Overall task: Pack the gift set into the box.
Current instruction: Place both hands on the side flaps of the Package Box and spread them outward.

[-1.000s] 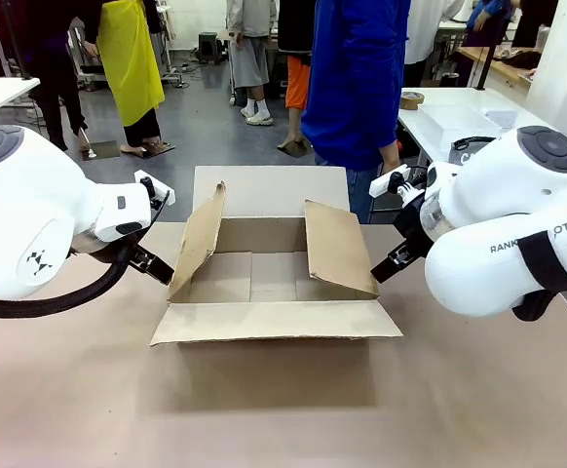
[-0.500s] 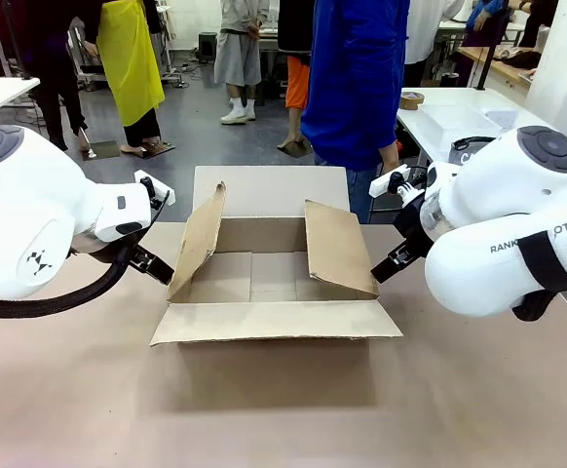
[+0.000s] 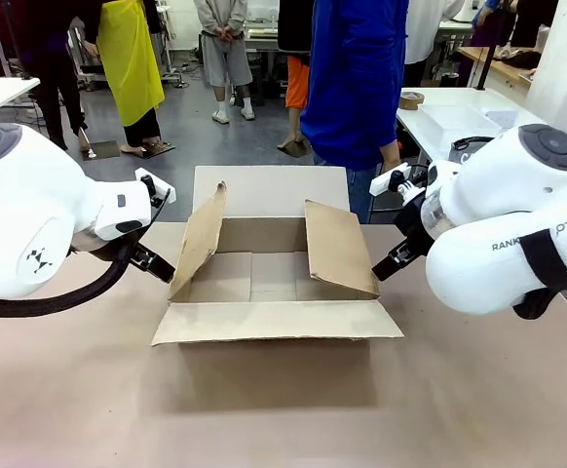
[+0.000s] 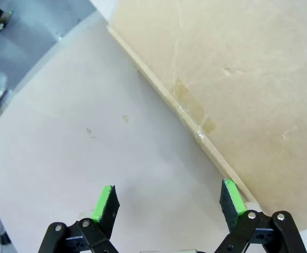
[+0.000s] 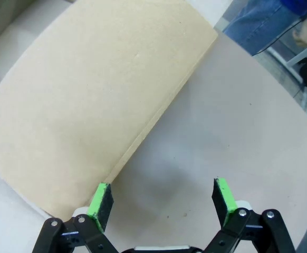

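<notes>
Box (image 3: pixel 264 278) at mid-worktop (image 3: pixel 283 409), mouth upward, long axis running left to right between my arms. The near and far flaps lie outward, the left flap (image 3: pixel 198 244) stands up, and the right flap (image 3: pixel 337 249) leans inward. My left hand (image 4: pixel 169 197) sits wide open and empty beside the box's left side. My right hand (image 5: pixel 163 197), equally wide and empty, sits beside the right flap.

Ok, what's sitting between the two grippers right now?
In the front view, the box stands between the left gripper and the right gripper. Its flaps are open, nothing shows inside it, and one gripper sits by each side flap.
</notes>
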You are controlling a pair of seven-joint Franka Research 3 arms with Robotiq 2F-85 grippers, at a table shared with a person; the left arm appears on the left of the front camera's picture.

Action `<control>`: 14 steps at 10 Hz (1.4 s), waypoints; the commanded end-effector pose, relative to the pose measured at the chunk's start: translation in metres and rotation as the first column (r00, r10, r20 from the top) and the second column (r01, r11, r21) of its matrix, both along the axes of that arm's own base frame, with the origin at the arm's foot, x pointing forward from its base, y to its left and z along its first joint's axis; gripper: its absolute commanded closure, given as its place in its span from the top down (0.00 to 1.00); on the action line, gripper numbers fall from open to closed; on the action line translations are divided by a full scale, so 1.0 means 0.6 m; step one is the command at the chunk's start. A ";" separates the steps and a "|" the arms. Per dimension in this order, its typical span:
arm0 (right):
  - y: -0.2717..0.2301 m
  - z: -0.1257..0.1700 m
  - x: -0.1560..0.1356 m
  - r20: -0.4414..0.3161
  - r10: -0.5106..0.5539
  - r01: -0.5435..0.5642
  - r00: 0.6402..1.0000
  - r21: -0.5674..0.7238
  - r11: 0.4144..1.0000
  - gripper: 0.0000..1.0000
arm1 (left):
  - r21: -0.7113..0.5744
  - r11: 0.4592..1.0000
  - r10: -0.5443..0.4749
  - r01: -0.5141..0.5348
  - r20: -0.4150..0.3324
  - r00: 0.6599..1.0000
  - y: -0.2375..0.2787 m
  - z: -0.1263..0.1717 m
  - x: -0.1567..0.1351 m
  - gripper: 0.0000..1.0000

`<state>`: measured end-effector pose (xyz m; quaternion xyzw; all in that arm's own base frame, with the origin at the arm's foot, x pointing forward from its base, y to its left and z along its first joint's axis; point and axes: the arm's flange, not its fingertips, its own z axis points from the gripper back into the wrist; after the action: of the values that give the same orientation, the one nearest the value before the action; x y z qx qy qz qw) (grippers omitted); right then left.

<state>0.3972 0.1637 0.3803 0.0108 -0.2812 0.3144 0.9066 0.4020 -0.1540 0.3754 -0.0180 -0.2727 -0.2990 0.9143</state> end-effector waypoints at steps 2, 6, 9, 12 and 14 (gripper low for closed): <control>-0.065 0.131 -0.040 0.000 0.030 -0.030 1.000 0.087 0.996 1.00 | -0.094 0.994 -0.051 0.058 0.079 0.996 0.067 0.122 -0.080 1.00; -0.235 0.243 -0.077 -0.305 -0.053 0.192 0.951 0.447 0.874 1.00 | -0.406 0.890 0.166 -0.209 -0.138 0.976 0.199 0.213 -0.153 1.00; -0.464 0.246 -0.081 -0.435 -0.016 0.372 0.900 0.751 0.545 1.00 | -0.838 0.492 0.012 -0.234 -0.262 0.965 0.401 0.173 -0.155 1.00; -0.605 0.154 -0.097 -0.494 -0.102 0.503 0.864 0.829 0.244 1.00 | -0.956 0.074 -0.026 -0.284 -0.287 0.958 0.543 0.051 -0.157 1.00; -0.613 0.180 -0.124 -0.500 -0.092 0.502 0.861 0.809 0.306 1.00 | -0.942 0.214 0.004 -0.259 -0.264 0.964 0.547 0.095 -0.174 1.00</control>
<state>0.3244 -0.2233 0.4565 0.5227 -0.2341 -0.1287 0.8096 0.2936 0.1955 0.3996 -0.6184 -0.3099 0.0701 0.7188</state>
